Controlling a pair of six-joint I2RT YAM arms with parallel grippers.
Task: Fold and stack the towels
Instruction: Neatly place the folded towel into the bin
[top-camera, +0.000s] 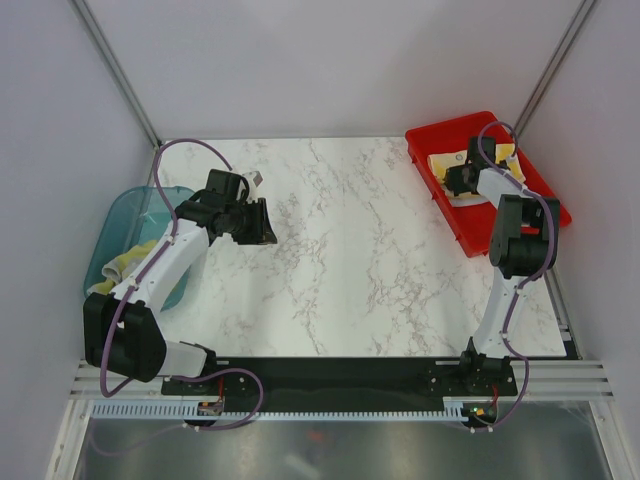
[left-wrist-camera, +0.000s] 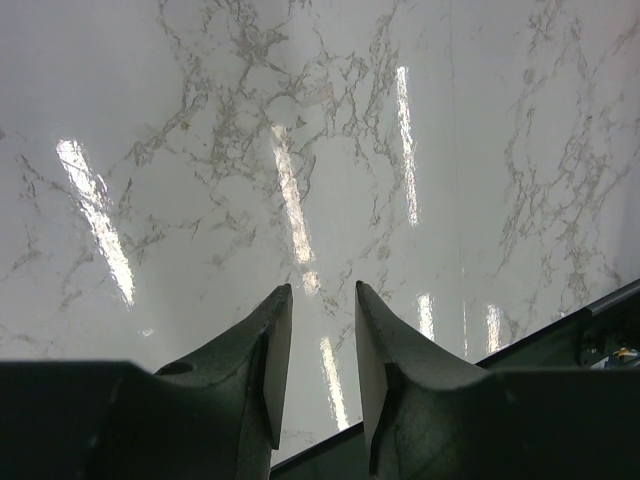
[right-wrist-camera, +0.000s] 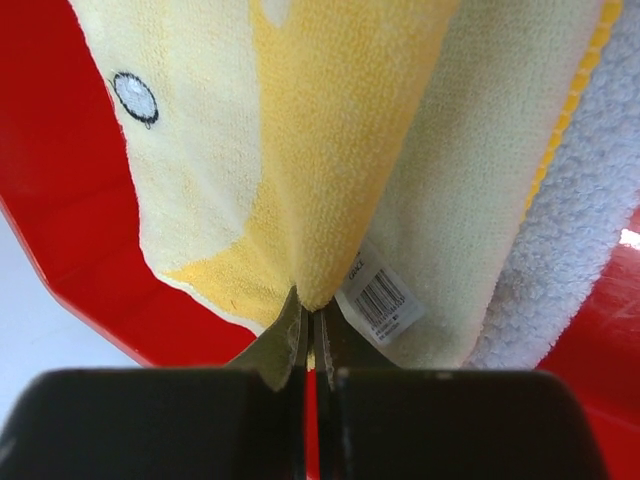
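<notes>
My right gripper (right-wrist-camera: 312, 310) is shut on a folded edge of a yellow towel (right-wrist-camera: 330, 150) that lies over a white towel (right-wrist-camera: 590, 230) in the red tray (right-wrist-camera: 60, 200). A barcode label (right-wrist-camera: 383, 300) hangs by the fingers. In the top view the right gripper (top-camera: 458, 180) sits over the yellow towel (top-camera: 446, 162) in the red tray (top-camera: 430, 180). My left gripper (left-wrist-camera: 322, 300) is open and empty above the marble table (left-wrist-camera: 300, 120); in the top view the left gripper (top-camera: 262, 224) is at the table's left side. Another yellow towel (top-camera: 128, 262) lies in a teal bin (top-camera: 120, 215).
The marble table (top-camera: 350, 260) spans the middle between the teal bin on the left and the red tray at the back right. A black rail (top-camera: 340, 375) holds both arm bases at the near edge. Grey walls enclose the space.
</notes>
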